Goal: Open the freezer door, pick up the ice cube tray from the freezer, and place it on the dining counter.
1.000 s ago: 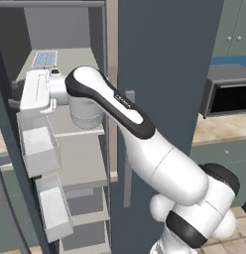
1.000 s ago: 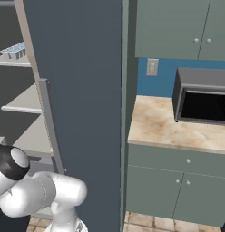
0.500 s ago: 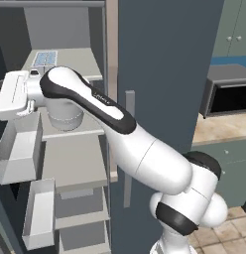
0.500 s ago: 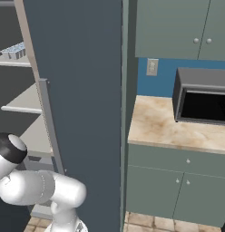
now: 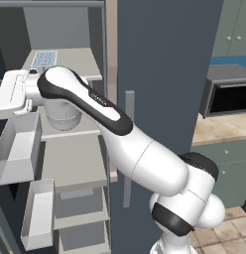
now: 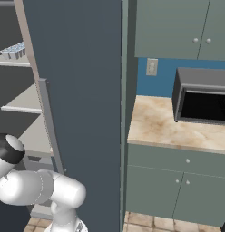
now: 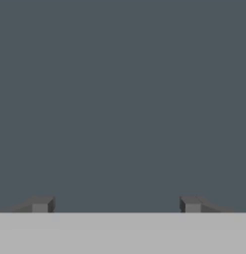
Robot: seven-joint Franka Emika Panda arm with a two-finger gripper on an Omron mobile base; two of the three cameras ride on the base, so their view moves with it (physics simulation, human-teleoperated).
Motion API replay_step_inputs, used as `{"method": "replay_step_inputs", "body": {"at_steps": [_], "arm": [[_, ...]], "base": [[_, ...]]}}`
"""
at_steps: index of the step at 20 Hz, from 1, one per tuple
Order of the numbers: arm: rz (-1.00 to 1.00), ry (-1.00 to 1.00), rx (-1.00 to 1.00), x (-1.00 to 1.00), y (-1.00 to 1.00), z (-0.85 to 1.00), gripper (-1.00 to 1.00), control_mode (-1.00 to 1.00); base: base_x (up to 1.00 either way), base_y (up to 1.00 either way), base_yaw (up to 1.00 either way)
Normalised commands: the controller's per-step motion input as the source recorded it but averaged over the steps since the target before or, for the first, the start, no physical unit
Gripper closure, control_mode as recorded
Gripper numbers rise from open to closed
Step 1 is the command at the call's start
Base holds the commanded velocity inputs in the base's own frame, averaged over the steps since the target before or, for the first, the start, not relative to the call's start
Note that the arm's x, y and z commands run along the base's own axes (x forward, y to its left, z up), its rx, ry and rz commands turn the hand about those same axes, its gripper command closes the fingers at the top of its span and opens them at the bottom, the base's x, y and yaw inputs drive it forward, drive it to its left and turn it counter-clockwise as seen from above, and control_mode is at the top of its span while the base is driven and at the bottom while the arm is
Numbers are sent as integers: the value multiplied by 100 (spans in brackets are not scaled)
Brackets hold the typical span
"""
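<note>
We see the ice cube tray (image 5: 45, 58) lying flat on the top shelf of the freezer (image 5: 70, 149), toward the back. Our gripper (image 7: 116, 204) faces a plain dark grey surface, its fingers (image 7: 41, 204) spread wide with nothing between them. The tray sits above and behind the hand, well apart from the fingers.

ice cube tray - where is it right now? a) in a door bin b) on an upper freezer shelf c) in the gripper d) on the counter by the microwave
b: the ice cube tray lies flat on an upper shelf of the freezer, with nothing gripping it.
</note>
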Motion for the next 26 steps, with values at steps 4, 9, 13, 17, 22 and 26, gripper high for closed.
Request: {"method": "replay_step_inputs", "body": {"at_steps": [4,9,13,17,22,26], "arm": [[-5,0,0,0,-8,13,-100,-100],[-4,1,0,-3,-34,23,-100,-100],[-14,3,-1,-14,-44,14,-100,-100],[-18,4,-1,-33,-54,7,-100,-100],[-24,7,-2,-20,-58,4,-100,-100],[-24,9,-2,-12,-66,6,-100,-100]], "base": [[0,0,0],[0,0,0],[0,0,0],[0,0,0],[0,0,0],[0,0,0]]}}
